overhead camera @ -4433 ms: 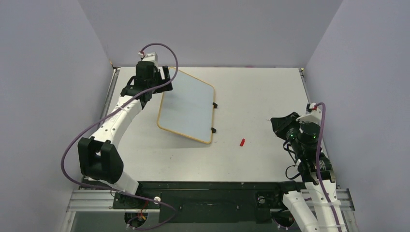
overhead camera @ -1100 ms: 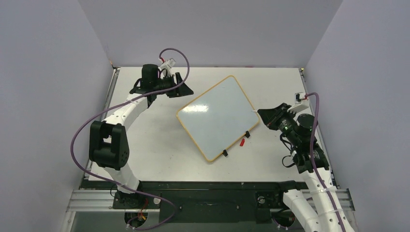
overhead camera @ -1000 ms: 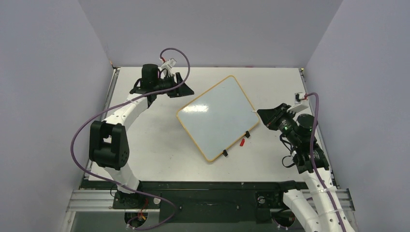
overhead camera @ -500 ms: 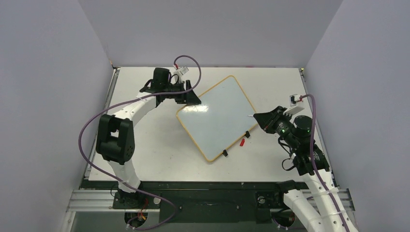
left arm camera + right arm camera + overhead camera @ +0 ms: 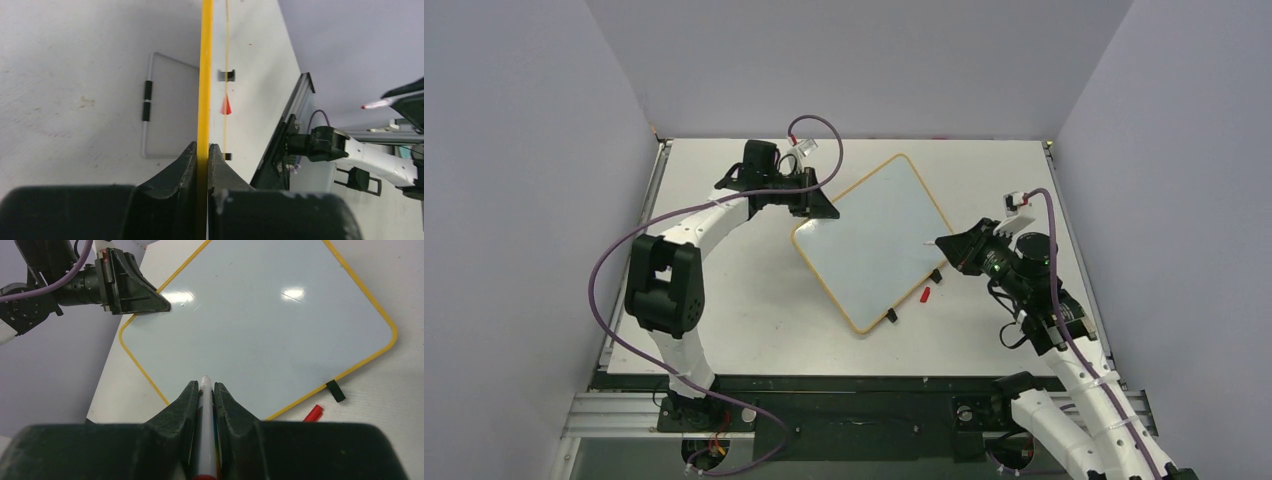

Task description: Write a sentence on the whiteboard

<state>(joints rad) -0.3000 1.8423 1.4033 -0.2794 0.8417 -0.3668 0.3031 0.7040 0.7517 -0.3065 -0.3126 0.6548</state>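
Both clenched | left hand pinching whiteboard edge | right hand gripping marker

No writing could be read in any view.
The whiteboard showed a plain white face inside its orange frame, marked only by spots of glare, with no letters or numbers on it. The marker, pointing at the whiteboard's near edge, carried no print that could be made out on its white barrel.
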